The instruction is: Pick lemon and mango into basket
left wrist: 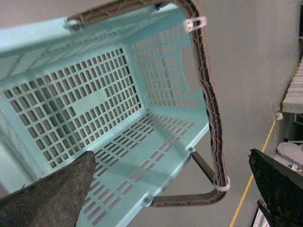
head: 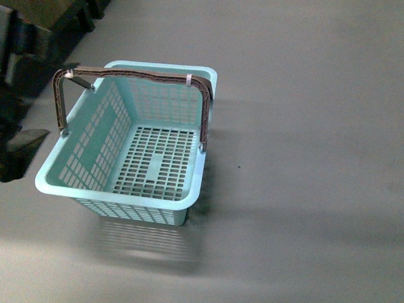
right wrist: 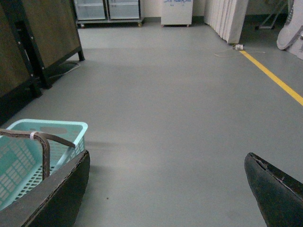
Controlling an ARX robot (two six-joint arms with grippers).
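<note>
The basket (head: 95, 136) is sitting on the grey floor (head: 303, 126), handles (head: 139, 74) up. The left gripper (left wrist: 170, 156) is hanging to the left of it, spread wide; the right gripper (right wrist: 166, 156) is gaping too, just beside it.

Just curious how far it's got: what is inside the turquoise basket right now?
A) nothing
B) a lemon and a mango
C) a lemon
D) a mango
A: the turquoise basket shows a bare slotted bottom in the front and left wrist views, with no fruit in it.
</note>
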